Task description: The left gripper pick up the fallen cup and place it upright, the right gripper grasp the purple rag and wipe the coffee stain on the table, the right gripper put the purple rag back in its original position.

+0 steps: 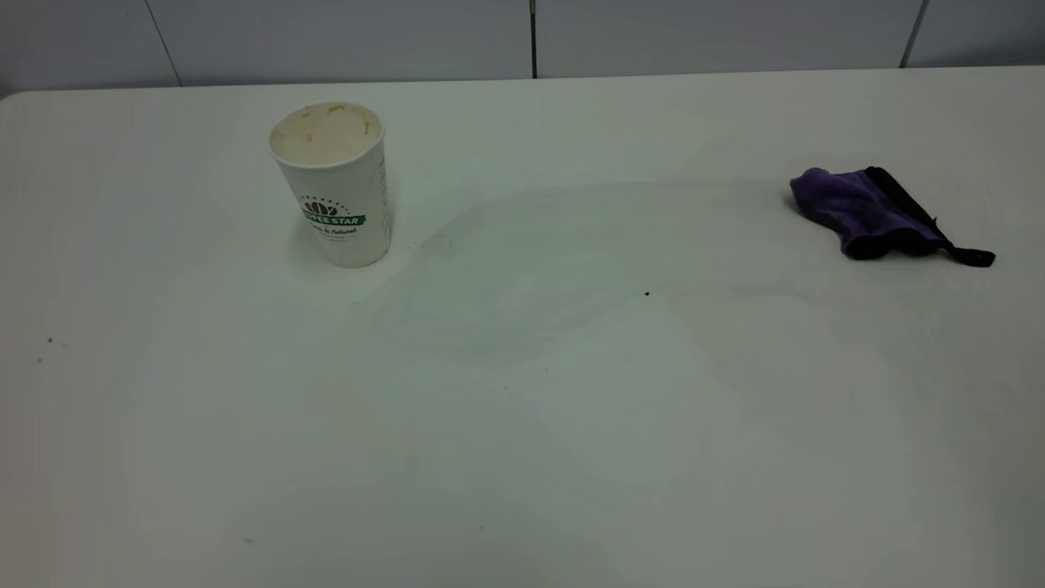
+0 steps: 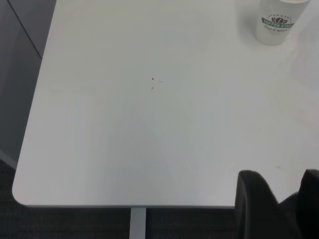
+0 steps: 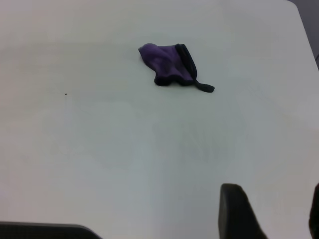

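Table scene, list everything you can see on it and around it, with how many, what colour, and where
Paper coffee cup: one, white with a green band, upright at the table's far left.
Purple rag: one, purple with black edging and strap, crumpled at the far right.
Dark specks: a few, tiny, scattered mid-table and near the left edge.
Wipe marks: faint, greyish, between cup and rag; no coffee stain visible.
Table: one, white.
Wall panels: grey, behind the table.
Left gripper: black, open, high over the near left edge.
Right gripper: black, open, on the near right side.
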